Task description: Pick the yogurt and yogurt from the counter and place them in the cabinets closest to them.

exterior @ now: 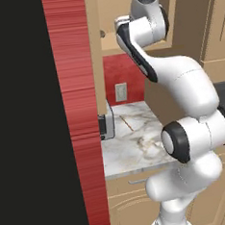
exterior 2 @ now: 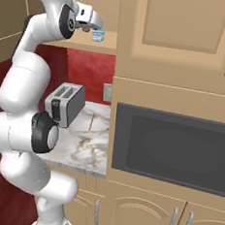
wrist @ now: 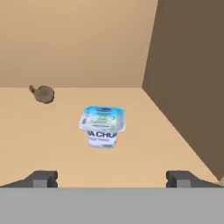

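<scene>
One yogurt [wrist: 103, 127], a tiny cup with a pale blue and white label, stands upright on the tan shelf of the open wall cabinet [wrist: 144, 148]. My gripper [wrist: 112, 179] is open just short of the cup, its fingertips [wrist: 43, 178] wide apart and touching nothing. In the right base view the yogurt [exterior 2: 98, 34] sits on the shelf [exterior 2: 86, 46], with the gripper [exterior 2: 93, 27] close beside it on the left. Far below lies the marble counter [exterior 2: 89, 146].
A small brownish lump [wrist: 42, 93] lies at the shelf's back left. The cabinet's side wall [wrist: 188, 78] rises to the right of the cup. A toaster [exterior 2: 65, 104] stands on the counter, and a black oven [exterior 2: 172, 149] is built in at the right. The open cabinet door [exterior: 95, 53] hangs left of the arm.
</scene>
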